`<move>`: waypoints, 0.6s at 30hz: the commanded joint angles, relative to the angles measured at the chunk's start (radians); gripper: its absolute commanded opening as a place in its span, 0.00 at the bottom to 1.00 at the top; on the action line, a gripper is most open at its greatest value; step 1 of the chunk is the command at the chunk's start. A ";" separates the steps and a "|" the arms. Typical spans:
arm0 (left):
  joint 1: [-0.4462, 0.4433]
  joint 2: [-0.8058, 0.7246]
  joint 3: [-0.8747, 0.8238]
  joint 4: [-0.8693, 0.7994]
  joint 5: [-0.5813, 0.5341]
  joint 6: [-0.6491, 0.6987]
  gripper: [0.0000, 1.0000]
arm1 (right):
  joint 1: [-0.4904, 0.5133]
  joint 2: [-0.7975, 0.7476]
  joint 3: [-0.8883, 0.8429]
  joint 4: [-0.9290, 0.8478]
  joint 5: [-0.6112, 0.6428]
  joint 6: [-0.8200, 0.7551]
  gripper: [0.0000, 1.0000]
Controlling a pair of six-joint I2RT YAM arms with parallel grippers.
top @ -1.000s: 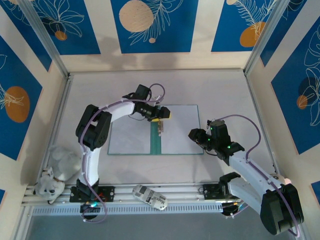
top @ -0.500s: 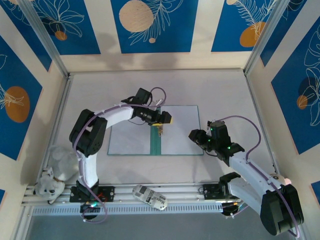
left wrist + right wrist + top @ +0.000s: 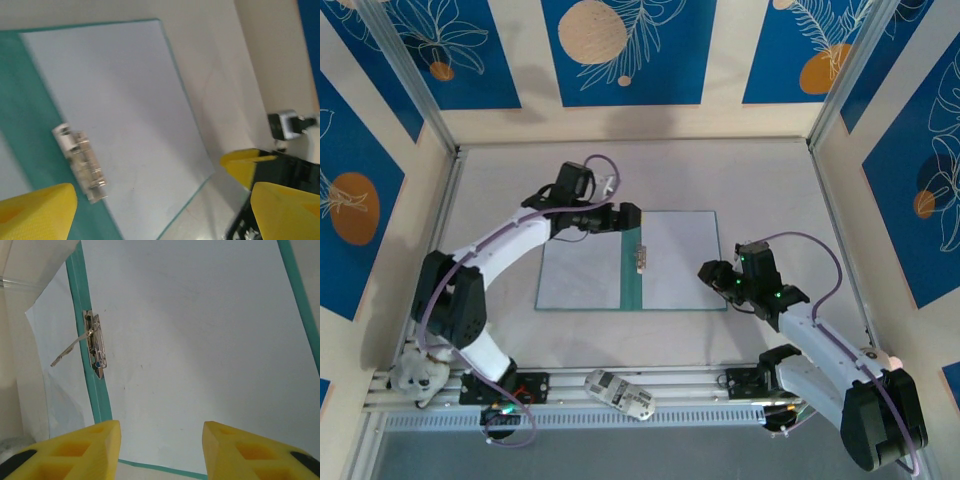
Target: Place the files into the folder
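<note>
The teal folder [image 3: 630,285] lies open and flat mid-table, its metal clip [image 3: 641,258] on the spine. White files cover both halves, the left sheet [image 3: 578,275] and the right sheet [image 3: 680,262]. My left gripper [image 3: 626,216] hovers open over the folder's far edge, near the spine. Its wrist view has the gripper [image 3: 160,215] with nothing between the fingers, above the clip [image 3: 80,162] and a sheet [image 3: 125,100]. My right gripper [image 3: 706,272] is open at the right cover's edge. In the right wrist view the right gripper [image 3: 160,450] is above the sheet [image 3: 200,340], and the clip [image 3: 95,350] has its lever raised.
A white plush toy [image 3: 420,365] sits at the front left corner. A small white device [image 3: 620,392] lies on the front rail between the arm bases. Walls close in the table on three sides.
My left gripper has drawn back from the clip toward the folder's far edge, and its arm has swung left. The right arm has not moved.
</note>
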 commanded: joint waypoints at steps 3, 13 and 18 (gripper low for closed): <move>0.069 -0.052 -0.095 -0.133 -0.196 -0.028 0.90 | 0.015 0.072 0.144 -0.099 0.035 -0.008 0.48; 0.082 -0.082 -0.255 -0.183 -0.323 -0.025 0.90 | 0.102 0.394 0.500 -0.254 0.033 -0.026 0.48; 0.082 -0.076 -0.293 -0.196 -0.343 -0.020 0.90 | 0.195 0.565 0.695 -0.335 0.082 -0.034 0.47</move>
